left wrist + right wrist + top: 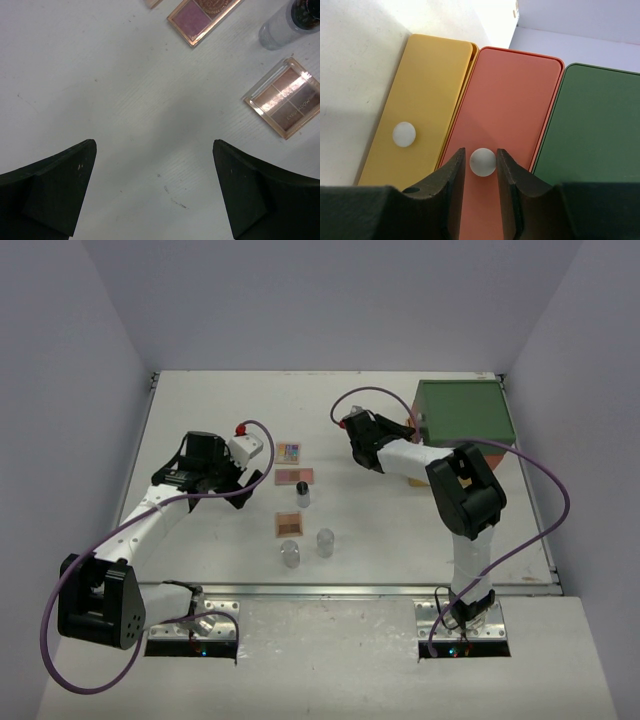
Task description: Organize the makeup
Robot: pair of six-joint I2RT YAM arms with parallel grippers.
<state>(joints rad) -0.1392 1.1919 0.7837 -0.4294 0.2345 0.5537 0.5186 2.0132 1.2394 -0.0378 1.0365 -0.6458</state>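
Drawer-opening step: the right gripper (481, 151) brackets the white knob (483, 162) of the orange drawer (510, 100), while the makeup lies loose mid-table, well apart from the box.

The robot appears to be opening a drawer of the green-topped box (462, 410) to stow makeup. The jaws stand narrow, 1 finger on each side of the knob, but whether they pinch it cannot be told. The next move calls for a firm pinch, then a straight outward pull. The left gripper (154, 145) hangs fully spread and empty over the table (75, 75), near the palettes. Counted from above: 3 palettes, namely the multicoloured palette (289, 451), pink palette (294, 477) and brown palette (289, 524); 1 black-capped bottle (302, 494); 2 clear jars, the left jar (291, 554) and the right jar (325, 542). There are 3 drawers, the orange one, a yellow drawer (420, 100) and a green drawer.
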